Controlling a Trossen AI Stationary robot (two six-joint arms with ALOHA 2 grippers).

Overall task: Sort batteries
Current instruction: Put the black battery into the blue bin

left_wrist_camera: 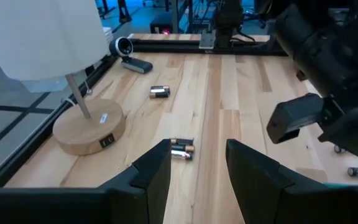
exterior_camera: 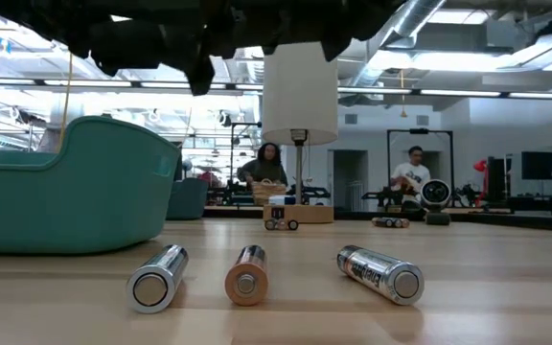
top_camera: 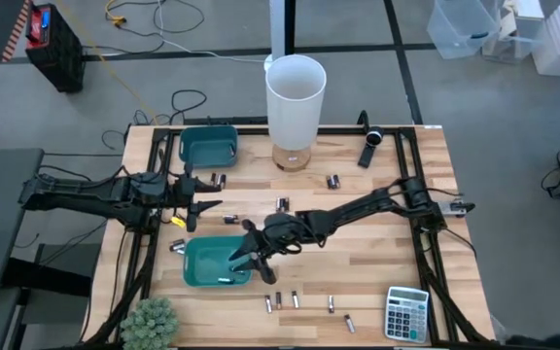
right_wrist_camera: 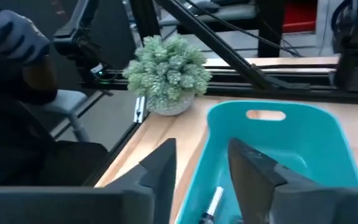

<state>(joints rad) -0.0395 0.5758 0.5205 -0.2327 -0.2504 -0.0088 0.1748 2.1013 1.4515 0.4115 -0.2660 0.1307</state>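
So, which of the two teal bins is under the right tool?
The near bin, beside the plant; the right tool hangs above it. The other bin sits far back.

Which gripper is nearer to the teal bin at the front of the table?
The right. The right gripper hangs over the front teal bin at its right edge, fingers open. The left gripper is behind that bin, over bare wood, open and empty.

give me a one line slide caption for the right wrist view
Right gripper open above the teal bin, one battery lying inside.
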